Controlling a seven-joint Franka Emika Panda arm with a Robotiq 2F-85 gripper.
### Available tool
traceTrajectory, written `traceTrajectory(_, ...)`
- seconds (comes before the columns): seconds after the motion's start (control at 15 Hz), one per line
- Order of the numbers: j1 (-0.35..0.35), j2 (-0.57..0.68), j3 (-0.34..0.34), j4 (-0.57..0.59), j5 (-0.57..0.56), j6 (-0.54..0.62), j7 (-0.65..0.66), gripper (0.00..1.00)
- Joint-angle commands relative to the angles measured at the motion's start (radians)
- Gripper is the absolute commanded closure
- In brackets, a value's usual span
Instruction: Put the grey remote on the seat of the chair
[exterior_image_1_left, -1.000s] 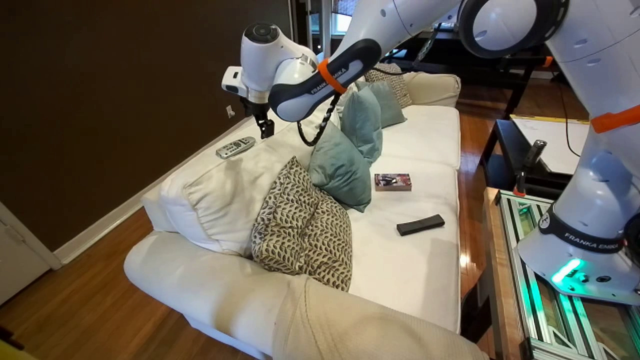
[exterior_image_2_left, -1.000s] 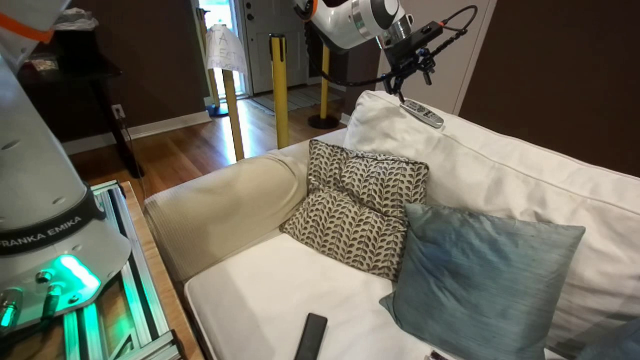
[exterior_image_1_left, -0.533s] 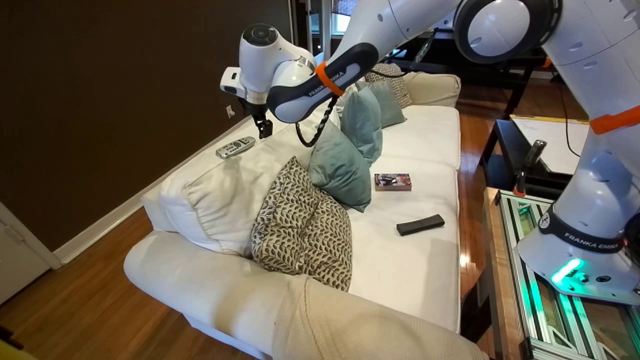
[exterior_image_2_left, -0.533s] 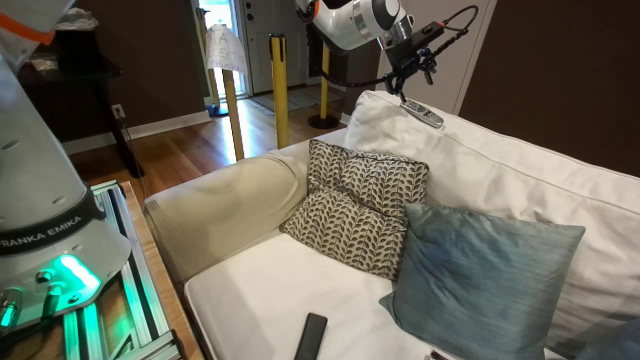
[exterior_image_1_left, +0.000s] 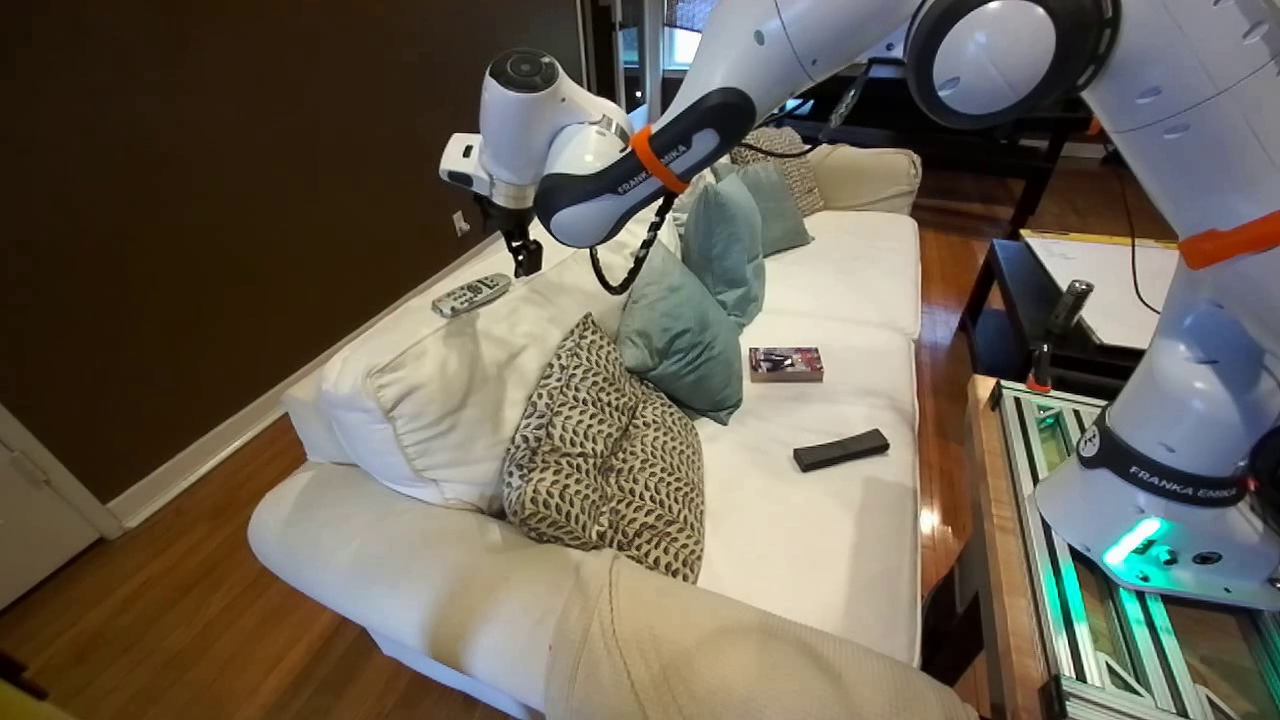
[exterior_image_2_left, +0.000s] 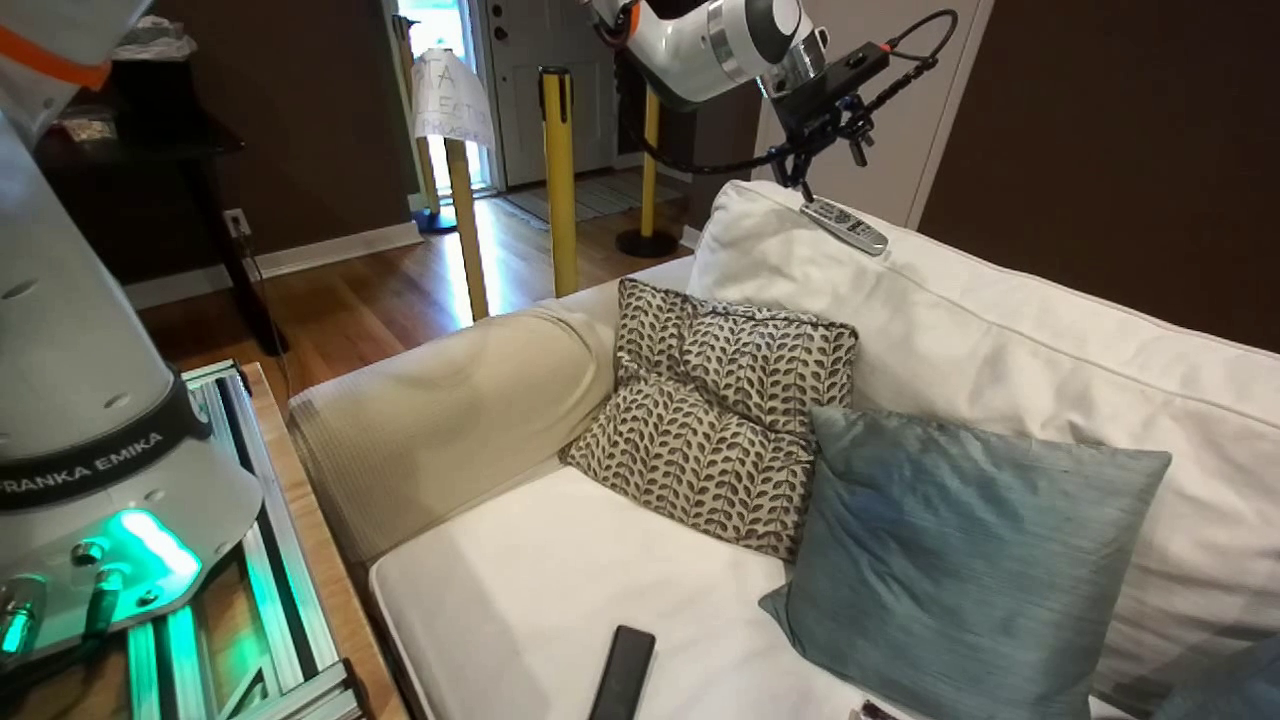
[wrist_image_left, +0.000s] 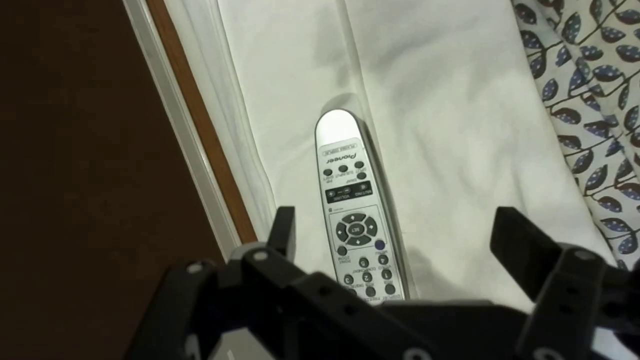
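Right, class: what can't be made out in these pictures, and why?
- Wrist view: the grey remote, its lower end covered by the gripper.
- An exterior view: the black remote, its near end cut off by the bottom edge.
- An exterior view: any title on the book, too small to read.

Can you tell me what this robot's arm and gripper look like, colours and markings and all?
The arm is white and rounded, with dark trim, orange bands and FRANKA EMIKA lettering on its base, where a green light glows. A black cable loops beneath it. The gripper is black, with two blocky fingers.
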Motion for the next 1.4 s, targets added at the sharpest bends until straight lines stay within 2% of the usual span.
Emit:
traceTrajectory(0.0, -0.014, 0.047, 0.013, 0.037, 0.01, 0.045, -0.037, 0.0)
traceTrajectory(0.47, -0.029, 0.109, 0.033, 0.085, 0.023, 0.086, -0.107, 0.0)
traceTrajectory(1.07, -0.055, 0.217, 0.064, 0.205, 0.068, 0.093, -0.236, 0.0)
traceTrajectory(1.33, -0.048, 0.269, 0.055, 0.273, 0.089, 0.094, -0.256, 0.0)
